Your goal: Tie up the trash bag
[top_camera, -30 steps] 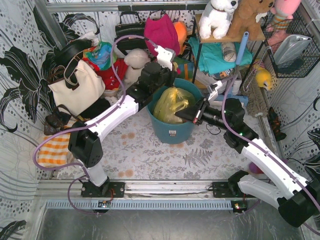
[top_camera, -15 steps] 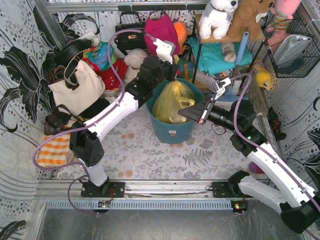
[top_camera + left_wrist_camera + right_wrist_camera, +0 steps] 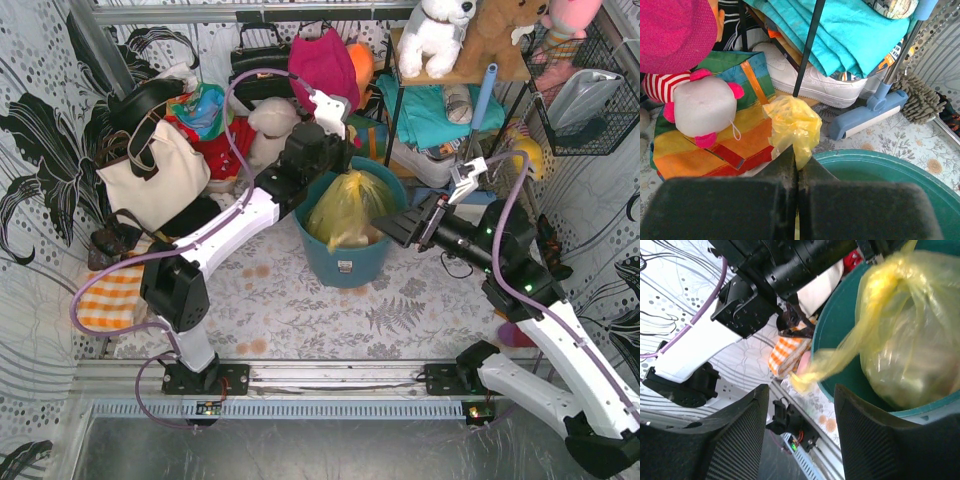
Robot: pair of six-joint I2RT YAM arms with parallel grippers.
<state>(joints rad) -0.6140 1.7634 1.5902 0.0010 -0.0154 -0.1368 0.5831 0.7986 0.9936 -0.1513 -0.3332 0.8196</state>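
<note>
Left gripper clamped tight; right gripper jaws apart.

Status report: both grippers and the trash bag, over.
Left gripper shut on trash bag neck. Right gripper open, loose tail near it. Bag in teal bin. No obstruction seen.

Bright, even light, soft shadows. Up close, the left gripper and right gripper blur into dark masses.
</note>
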